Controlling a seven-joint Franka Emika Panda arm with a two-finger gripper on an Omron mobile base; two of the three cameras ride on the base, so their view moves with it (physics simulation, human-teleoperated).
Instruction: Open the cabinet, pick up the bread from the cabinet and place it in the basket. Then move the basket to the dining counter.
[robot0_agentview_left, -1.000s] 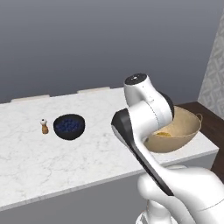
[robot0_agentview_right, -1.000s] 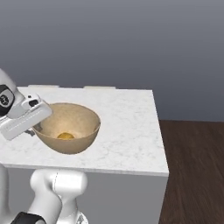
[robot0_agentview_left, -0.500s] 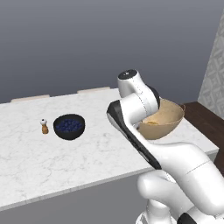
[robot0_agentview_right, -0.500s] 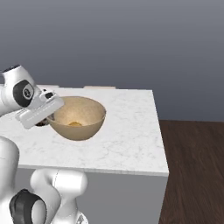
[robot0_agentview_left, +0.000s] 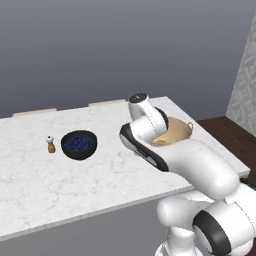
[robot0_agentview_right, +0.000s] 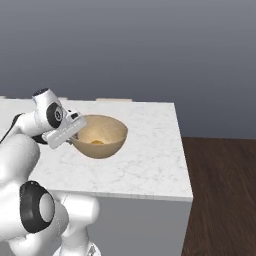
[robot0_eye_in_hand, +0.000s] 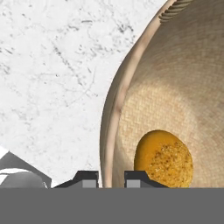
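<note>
End effector (robot0_eye_in_hand: 111, 178) pinching one basket's (robot0_eye_in_hand: 175, 87) rim, one bread (robot0_eye_in_hand: 163, 158) inside, over dining counter (robot0_eye_in_hand: 52, 74).

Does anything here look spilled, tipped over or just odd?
Nothing stands out. The basket sits level over the dining counter with the bread inside it, the gripper at its rim. The blueberry bowl and small shaker stand upright, nothing spilled.

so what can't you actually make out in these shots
- Gripper: hand view cuts its fingers at the bottom edge; they straddle the basket rim, but actual contact can't be told.
- Basket: left base view, near side hidden by the arm.
- Bread: right base view, too small for detail.
- Small brown shaker: left base view, too small to identify.
</note>
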